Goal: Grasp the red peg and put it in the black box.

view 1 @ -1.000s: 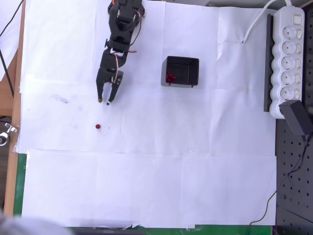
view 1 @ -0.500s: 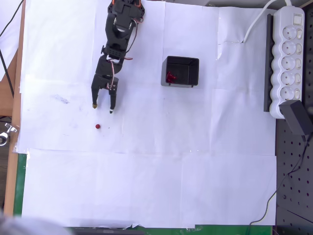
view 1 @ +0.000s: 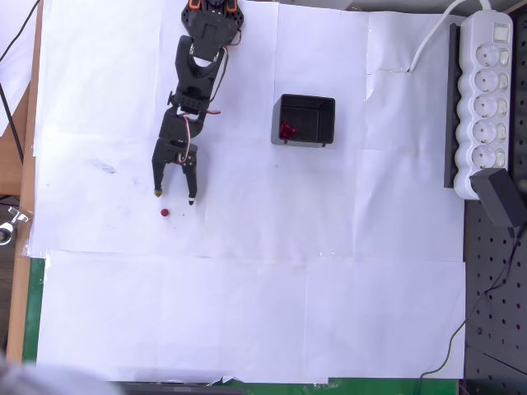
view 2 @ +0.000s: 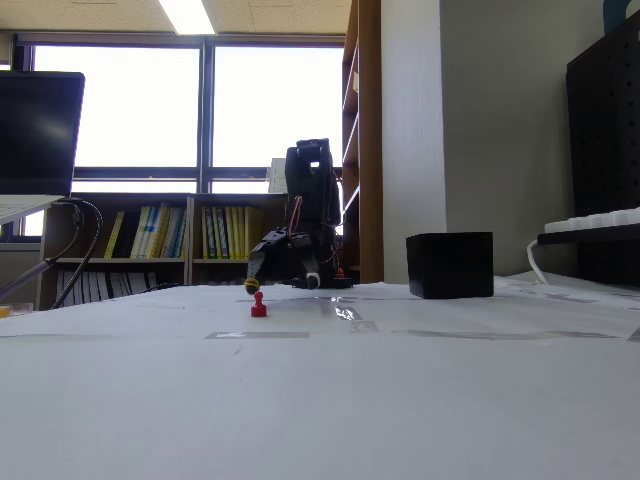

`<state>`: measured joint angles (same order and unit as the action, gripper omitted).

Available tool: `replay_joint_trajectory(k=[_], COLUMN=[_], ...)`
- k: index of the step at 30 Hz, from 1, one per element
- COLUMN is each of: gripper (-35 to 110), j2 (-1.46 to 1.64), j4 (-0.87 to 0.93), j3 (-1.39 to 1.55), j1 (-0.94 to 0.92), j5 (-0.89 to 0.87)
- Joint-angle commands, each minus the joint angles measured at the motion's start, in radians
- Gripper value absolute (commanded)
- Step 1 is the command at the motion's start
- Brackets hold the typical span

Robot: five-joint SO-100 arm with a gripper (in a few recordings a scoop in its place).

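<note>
Closing on the red peg [view 1: 165, 212], the gripper [view 1: 174, 196] has slid down the picture in the overhead view over the last second, from a spot well short of the peg to one just above it, so its two fingertips now sit near the peg on either side of a line running slightly right of it. The jaws stand clearly apart, a wide fork with nothing between them, and have spread a little more than they were a second ago. The peg has not moved: it stands upright on the white paper [view 1: 247, 313], and in the fixed view it shows as a small red peg [view 2: 259, 304] just in front of and below the yellow-tipped finger of the gripper [view 2: 280, 284], not yet touched. The black box [view 1: 304, 120] lies well apart to the right in the overhead view, with a brighter red piece [view 1: 286, 130] already inside against its left wall; in the fixed view the black box [view 2: 450, 265] sits off to the right of the arm. The approach looks nearly done, though the peg lies toward the left finger rather than centred, so a small shift left in the overhead view, and a little further advance, would likely be needed before shutting.
</note>
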<state>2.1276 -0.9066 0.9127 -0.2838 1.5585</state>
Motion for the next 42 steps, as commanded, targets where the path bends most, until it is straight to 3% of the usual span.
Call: replay_joint_trajectory(k=[1, 19, 42], gripper=[30, 35, 36], j2=[0.015, 0.172, 0.206], j4=[-0.008, 0.029, 0.029], j3=[0.100, 0.293, 0.319], j1=[-0.026, -0.048, 0.037], j5=[0.015, 0.031, 0.028])
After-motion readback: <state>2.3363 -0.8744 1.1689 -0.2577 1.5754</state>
